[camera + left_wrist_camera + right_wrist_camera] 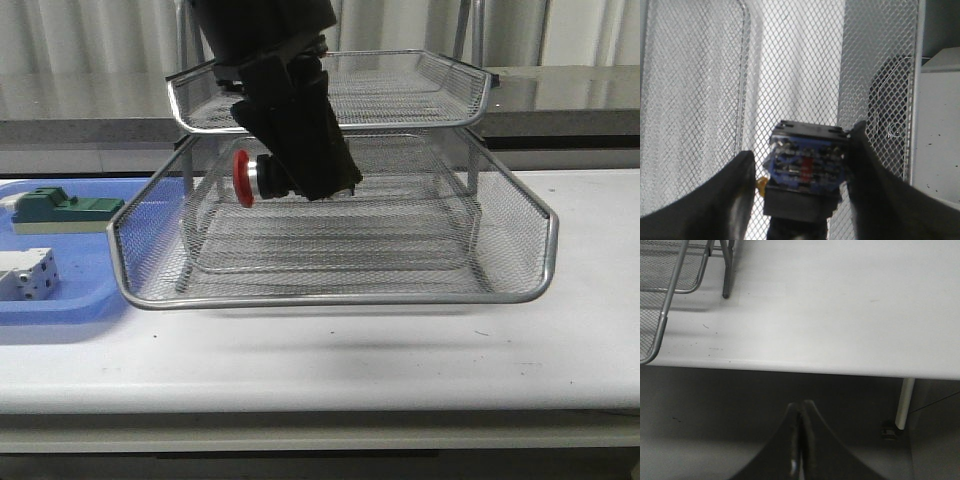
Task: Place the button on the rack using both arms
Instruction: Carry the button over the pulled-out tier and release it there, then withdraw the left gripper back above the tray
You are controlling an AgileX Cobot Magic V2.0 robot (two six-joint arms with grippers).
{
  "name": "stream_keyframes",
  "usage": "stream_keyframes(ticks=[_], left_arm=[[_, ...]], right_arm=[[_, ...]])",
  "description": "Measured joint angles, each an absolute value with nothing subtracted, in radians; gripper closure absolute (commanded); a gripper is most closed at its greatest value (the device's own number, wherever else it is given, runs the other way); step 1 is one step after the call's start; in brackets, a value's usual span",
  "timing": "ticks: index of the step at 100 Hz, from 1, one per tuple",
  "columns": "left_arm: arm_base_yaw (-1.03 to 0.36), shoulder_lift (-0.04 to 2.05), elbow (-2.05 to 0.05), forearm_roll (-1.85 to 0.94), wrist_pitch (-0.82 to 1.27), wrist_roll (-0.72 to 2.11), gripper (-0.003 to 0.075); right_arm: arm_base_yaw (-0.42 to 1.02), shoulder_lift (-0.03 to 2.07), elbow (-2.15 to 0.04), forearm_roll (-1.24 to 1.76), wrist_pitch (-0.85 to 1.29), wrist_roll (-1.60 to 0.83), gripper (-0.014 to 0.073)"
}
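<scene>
The button (250, 178), with its red cap pointing left, hangs above the lower tray of the silver wire rack (330, 298). My left gripper (300, 172) is opening around it, coming down from above in front of the top tray. In the left wrist view the button's blue-black body (807, 162) sits between the black fingers (735, 190), with rack mesh (705, 100) beneath. My right gripper (801, 407) is shut and empty, off the table's front edge (815, 360). A corner of the rack (660, 270) shows in that view. The right gripper is out of the front view.
A flat blue tray (70, 300) lies left of the rack, holding a green block (60, 207) and a white block (28, 272). The top tier (400, 85) is behind the left arm. A table leg (905, 402) stands below the edge near the right gripper.
</scene>
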State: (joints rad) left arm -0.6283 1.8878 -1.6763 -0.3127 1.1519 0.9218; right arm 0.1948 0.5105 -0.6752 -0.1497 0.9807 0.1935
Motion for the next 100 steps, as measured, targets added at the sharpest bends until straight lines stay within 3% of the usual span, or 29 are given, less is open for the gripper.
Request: stream_keyframes(ticks=[9, 100], left_arm=[[-0.628, 1.888, -1.676, -0.313, 1.152, 0.922, 0.0267], [-0.618, 1.832, -1.809, -0.280, 1.236, 0.782, 0.0268]], right_arm=[[0.195, 0.511, -0.675, -0.150, 0.981, 0.194, 0.0664], [0.195, 0.511, -0.675, -0.150, 0.981, 0.194, 0.0664]])
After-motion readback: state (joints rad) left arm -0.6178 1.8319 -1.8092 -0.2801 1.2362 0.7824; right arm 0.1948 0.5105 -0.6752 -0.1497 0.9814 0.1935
